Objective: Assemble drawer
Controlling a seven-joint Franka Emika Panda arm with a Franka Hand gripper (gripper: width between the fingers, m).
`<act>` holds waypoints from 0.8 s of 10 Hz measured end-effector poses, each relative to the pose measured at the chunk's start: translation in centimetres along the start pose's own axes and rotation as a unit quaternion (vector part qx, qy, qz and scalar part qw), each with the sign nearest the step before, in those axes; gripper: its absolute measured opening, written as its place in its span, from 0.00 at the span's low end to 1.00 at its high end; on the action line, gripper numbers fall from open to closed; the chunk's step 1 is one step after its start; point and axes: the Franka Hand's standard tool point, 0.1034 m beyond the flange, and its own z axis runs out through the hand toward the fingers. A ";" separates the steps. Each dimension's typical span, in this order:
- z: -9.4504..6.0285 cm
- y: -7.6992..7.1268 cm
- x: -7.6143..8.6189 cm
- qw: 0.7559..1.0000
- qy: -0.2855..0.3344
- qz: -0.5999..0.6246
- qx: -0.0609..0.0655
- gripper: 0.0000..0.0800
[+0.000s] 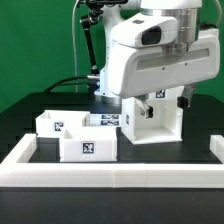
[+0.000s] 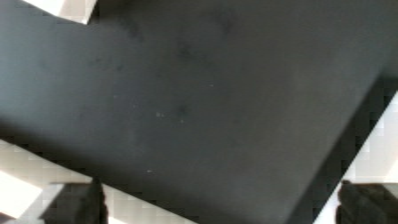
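Observation:
The white drawer housing (image 1: 152,121) stands upright on the black table at the exterior view's right, with tags on its face. Two white open-topped trays sit to its left, one further back (image 1: 57,123) and one nearer the front (image 1: 88,142), with a gap between them. My arm (image 1: 150,50) hangs over the housing and its fingers show in that view. In the wrist view my gripper (image 2: 222,208) is open and empty. Its dark fingertips (image 2: 75,205) stand wide apart over bare black table (image 2: 196,100). White edges (image 2: 370,140) show at the corners; I cannot tell which part they are.
A low white rail (image 1: 110,176) edges the table at the front and both sides. A tag of the marker board (image 1: 108,118) shows between the trays and the housing. Dark cables and a stand (image 1: 92,40) rise behind, before a green backdrop.

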 end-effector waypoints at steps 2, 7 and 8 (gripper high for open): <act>-0.1 -0.3 0.0 0.998 0.004 0.063 0.002 0.81; -3.3 -4.6 -5.7 0.993 0.019 0.111 -0.014 0.81; -3.3 -5.2 -6.3 0.994 0.017 0.111 -0.014 0.81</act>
